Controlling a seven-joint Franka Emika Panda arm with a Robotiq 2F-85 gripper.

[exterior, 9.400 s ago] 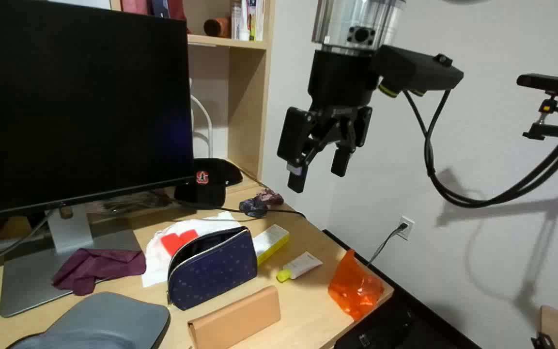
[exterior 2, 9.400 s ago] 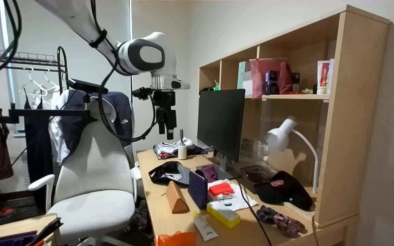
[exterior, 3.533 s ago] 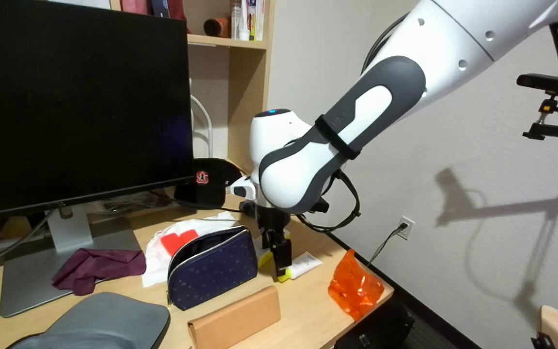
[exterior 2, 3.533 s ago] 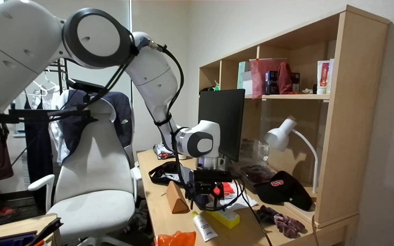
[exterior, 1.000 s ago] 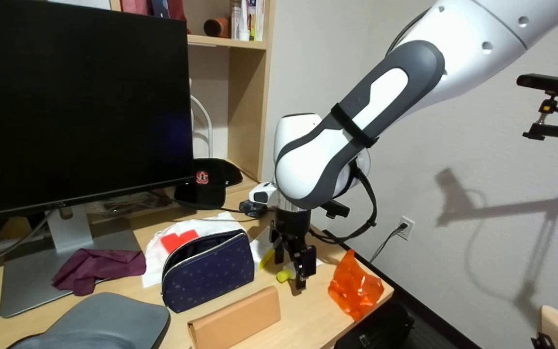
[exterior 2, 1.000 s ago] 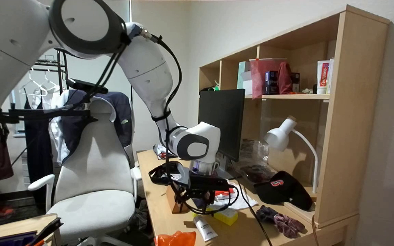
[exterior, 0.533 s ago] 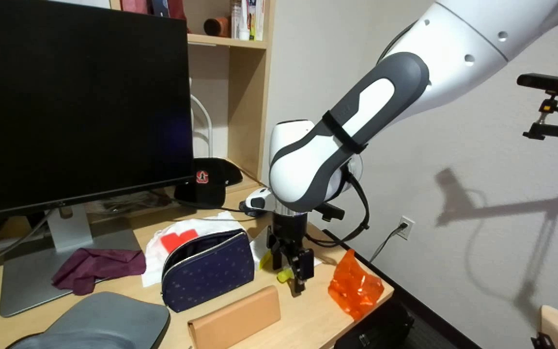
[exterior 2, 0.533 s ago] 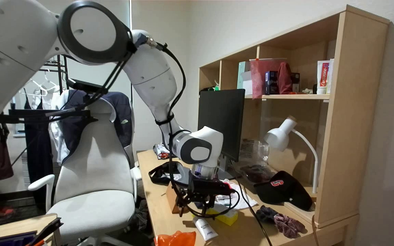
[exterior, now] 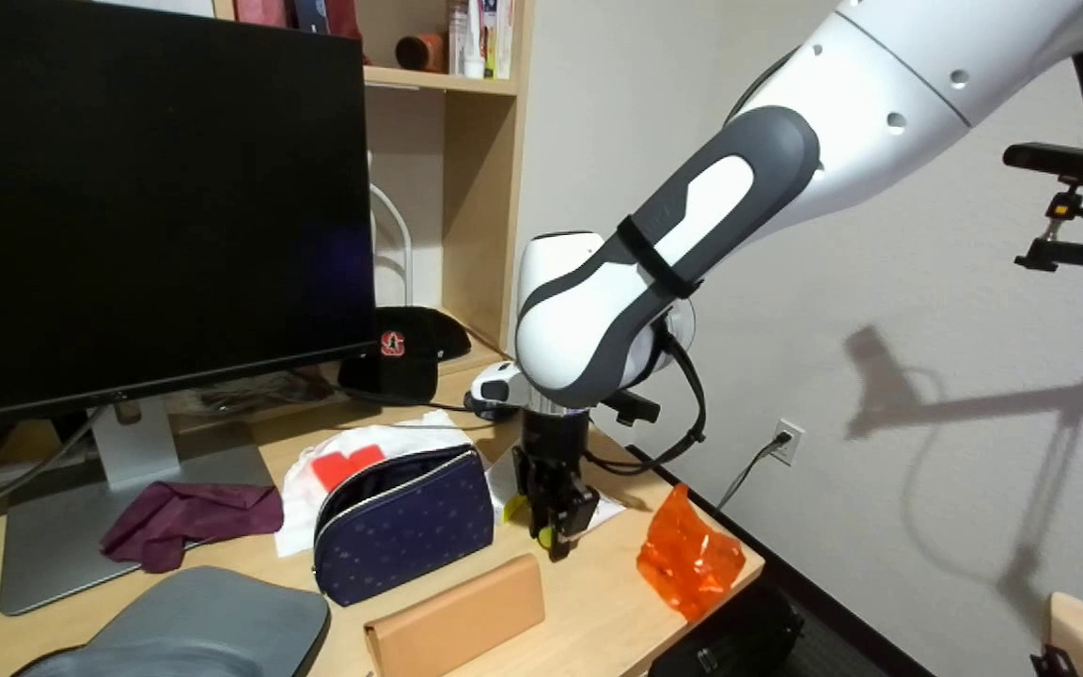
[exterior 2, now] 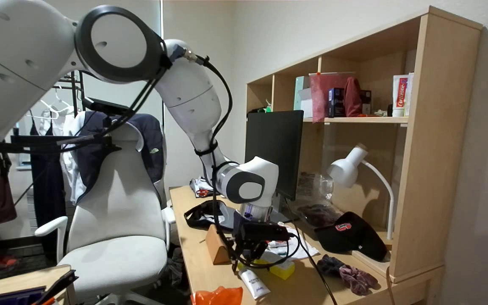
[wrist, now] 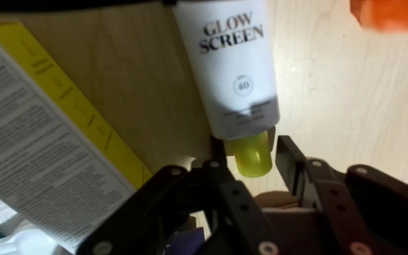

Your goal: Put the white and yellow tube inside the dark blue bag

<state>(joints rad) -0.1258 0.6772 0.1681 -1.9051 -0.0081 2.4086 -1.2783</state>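
The white and yellow tube point(wrist: 236, 78) lies flat on the desk, its yellow cap point(wrist: 253, 157) towards my gripper. My gripper point(wrist: 250, 144) is low over the desk with one finger on each side of that cap. Narrow gaps show between cap and fingers in the wrist view, so the jaws stand partly open and hold nothing. In an exterior view the gripper hides the tube's middle; elsewhere its white body point(exterior 2: 254, 284) shows. The dark blue bag point(exterior: 405, 538) stands upright left of the gripper, its zip top open; a corner of the bag point(wrist: 187, 242) appears in the wrist view.
A yellow and white box point(wrist: 58, 141) lies close beside the tube. The tan case point(exterior: 457, 616) stands in front of the bag, and an orange bag point(exterior: 692, 555) sits by the desk edge. The monitor point(exterior: 156, 216) rises at the back left.
From high above the desk, my gripper has come down to the tube. Over the last second it moved slightly left while its jaws drew closer together around the cap. Earlier, the bag shifted slightly left.
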